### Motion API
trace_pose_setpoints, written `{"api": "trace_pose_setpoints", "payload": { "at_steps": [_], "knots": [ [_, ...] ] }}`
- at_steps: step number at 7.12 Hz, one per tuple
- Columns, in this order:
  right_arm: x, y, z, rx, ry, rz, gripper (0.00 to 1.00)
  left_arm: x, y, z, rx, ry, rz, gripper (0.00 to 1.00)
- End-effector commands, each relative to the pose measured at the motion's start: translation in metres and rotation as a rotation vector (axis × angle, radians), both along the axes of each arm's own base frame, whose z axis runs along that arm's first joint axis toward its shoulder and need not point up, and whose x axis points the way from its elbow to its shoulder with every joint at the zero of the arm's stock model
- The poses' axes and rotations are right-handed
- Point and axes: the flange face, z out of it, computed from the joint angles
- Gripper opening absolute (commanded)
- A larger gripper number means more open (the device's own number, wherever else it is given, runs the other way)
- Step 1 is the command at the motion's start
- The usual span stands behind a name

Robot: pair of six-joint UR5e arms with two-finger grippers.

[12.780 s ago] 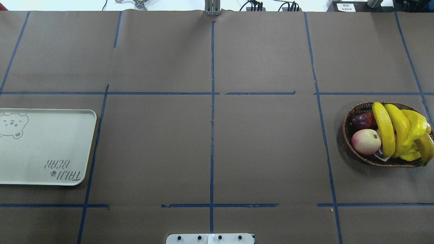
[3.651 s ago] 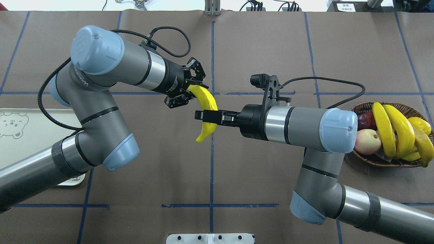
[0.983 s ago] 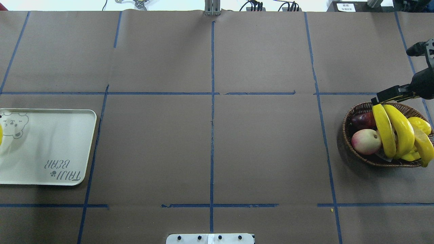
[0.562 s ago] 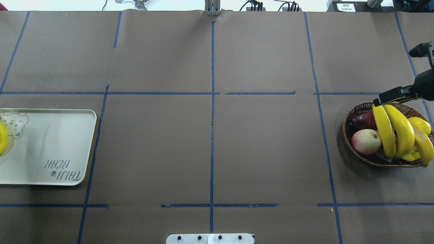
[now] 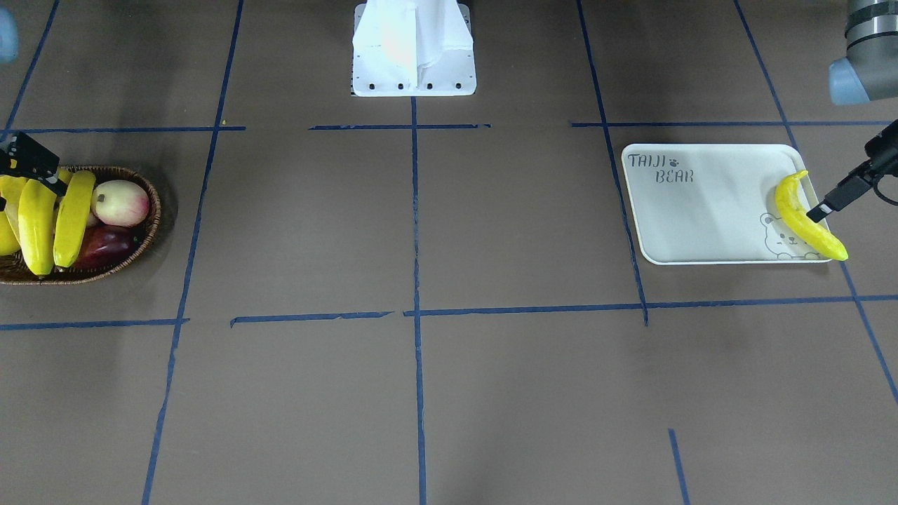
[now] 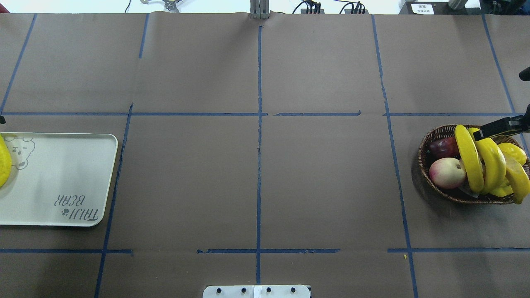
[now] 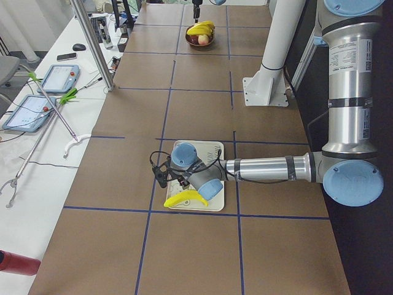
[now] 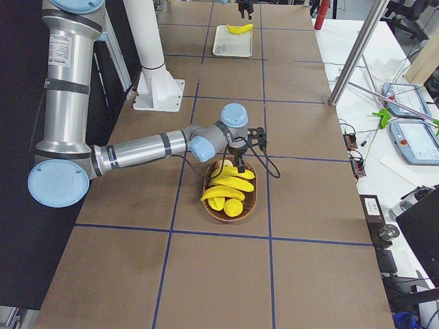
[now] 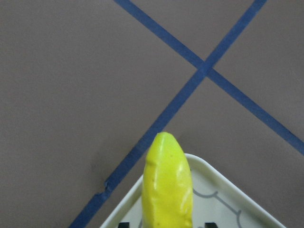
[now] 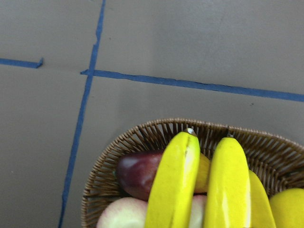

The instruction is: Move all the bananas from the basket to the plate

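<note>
Jaws of left gripper (image 5: 822, 207) apart above banana (image 5: 800, 214) on plate (image 5: 701, 210) (right gripper (image 6: 492, 129) over basket (image 6: 421, 159), state unclear)

A brown table (image 6: 323, 186) crossed with blue tape (image 6: 259, 165) is carrying a plate (image 6: 62, 174) at far left, a basket (image 6: 441, 130) at far right, and a white base plate (image 6: 256, 291) at bottom centre.

Plate print: the plate (image 5: 708, 224) carries "TAIJI BEAR" in grey capitals on two lines at one corner, with a small paw mark after "TAIJI".
Arm sticker: a white sticker (image 7: 346, 61) on the left arm (image 7: 344, 123) has print too small to read.
Box label: a white label (image 6: 423, 8) on a black box (image 6: 409, 9) is unreadable.
</note>
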Motion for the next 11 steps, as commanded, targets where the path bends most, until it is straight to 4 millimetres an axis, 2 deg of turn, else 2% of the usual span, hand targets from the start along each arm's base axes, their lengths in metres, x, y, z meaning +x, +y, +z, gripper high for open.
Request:
{"api": "trace_pose_setpoints", "payload": {
  "at_steps": [1,2,4,6,7,8,11],
  "knots": [
    [0.021,0.032,0.035,-0.024,0.109,0.048,0.99,0.001,0.0,-0.074,0.119,0.059,-0.006,1.0],
    [0.024,0.04,0.045,-0.022,0.144,0.05,0.99,0.004,0.0,-0.078,0.136,0.064,-0.001,1.0],
    [0.038,0.071,0.07,0.027,0.164,-0.009,0.96,0.02,0.002,-0.079,0.134,0.068,0.031,1.0],
    [0.005,0.079,0.071,0.078,0.21,-0.095,0.92,0.021,0.002,-0.079,0.133,0.068,0.03,1.0],
    [-0.003,0.085,0.076,0.109,0.241,-0.139,0.92,0.025,0.003,-0.078,0.131,0.069,0.041,1.0],
    [0.002,0.092,0.085,0.157,0.266,-0.21,0.9,0.028,0.004,-0.077,0.128,0.069,0.046,1.0],
    [-0.002,0.092,0.09,0.184,0.309,-0.226,0.84,0.029,0.004,-0.074,0.114,0.069,0.044,1.0]
  ]
}}
